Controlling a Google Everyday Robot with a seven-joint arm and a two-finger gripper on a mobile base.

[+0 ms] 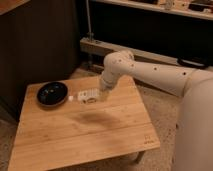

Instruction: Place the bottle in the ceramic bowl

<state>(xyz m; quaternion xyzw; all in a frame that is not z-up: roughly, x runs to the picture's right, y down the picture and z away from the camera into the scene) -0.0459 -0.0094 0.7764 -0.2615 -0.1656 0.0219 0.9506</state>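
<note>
The small whitish bottle (86, 95) with a white cap lies sideways in my gripper (98, 94), cap pointing left. It hangs above the wooden table (100, 142) and casts a shadow on the wood below. My gripper is shut on the bottle's right end, and the white arm reaches in from the right. The glossy black ceramic bowl (52, 93) sits on the table's far left part, just left of the bottle's cap. The bowl looks empty.
The low wooden table stands on speckled floor. A dark panel wall (40, 45) rises behind the left side. A metal rail and shelf base (100, 47) run behind the table. My white body (195, 125) fills the right edge.
</note>
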